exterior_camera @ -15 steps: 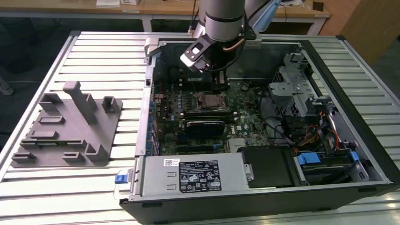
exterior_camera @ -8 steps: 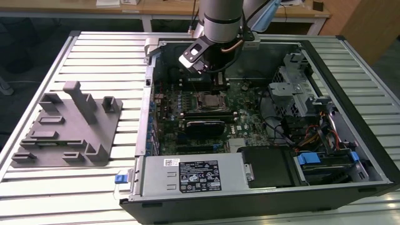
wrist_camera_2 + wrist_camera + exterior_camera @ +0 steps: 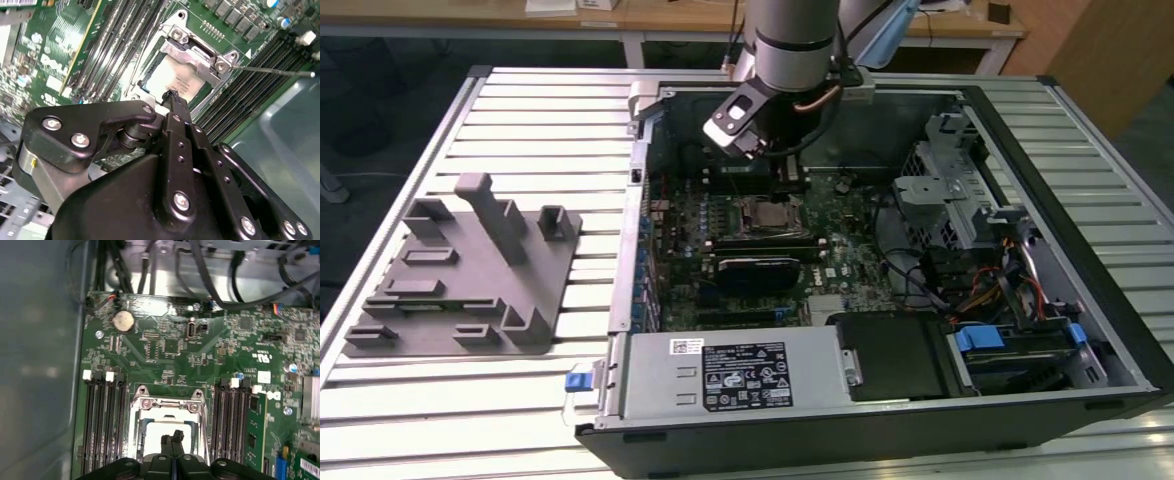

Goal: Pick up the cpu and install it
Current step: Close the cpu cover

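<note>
A robotics lab or workshop: below the tool [image 3: 785, 172], an opened computer case [image 3: 854, 435] lies on a slatted aluminium table [image 3: 534, 110], with a grey moulded fixture block [image 3: 467, 270] off to the tool's side and wooden desks [image 3: 667, 22] beyond the tool.

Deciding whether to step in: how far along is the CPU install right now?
Done: the cpu lies inside the socket frame. In hand: nothing; the gripper hangs just over the cpu, shut and empty. Left: the socket lever juts out over the memory slots, so the socket looks unlatched.
</note>
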Robot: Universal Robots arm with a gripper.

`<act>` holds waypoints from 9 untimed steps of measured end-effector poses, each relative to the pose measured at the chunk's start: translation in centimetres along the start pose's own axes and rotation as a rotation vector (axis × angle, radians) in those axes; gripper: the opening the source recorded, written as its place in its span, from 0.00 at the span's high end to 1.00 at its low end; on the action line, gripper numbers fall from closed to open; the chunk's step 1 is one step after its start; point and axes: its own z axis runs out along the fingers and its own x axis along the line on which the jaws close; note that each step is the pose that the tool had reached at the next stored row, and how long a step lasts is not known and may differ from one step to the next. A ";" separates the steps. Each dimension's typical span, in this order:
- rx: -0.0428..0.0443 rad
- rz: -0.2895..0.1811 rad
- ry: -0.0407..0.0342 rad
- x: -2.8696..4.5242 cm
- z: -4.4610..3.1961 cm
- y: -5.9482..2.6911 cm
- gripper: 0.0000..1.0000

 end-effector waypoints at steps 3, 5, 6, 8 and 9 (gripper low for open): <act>-0.0014 -0.055 0.0016 0.00 0.05 0.00 0.89; -0.0023 -0.091 0.0027 0.00 0.09 -0.01 0.89; -0.0028 -0.109 0.0033 0.00 0.11 -0.01 0.89; -0.0039 -0.145 0.0045 0.00 0.16 -0.01 0.89; -0.0043 -0.163 0.0051 0.00 0.18 -0.01 0.89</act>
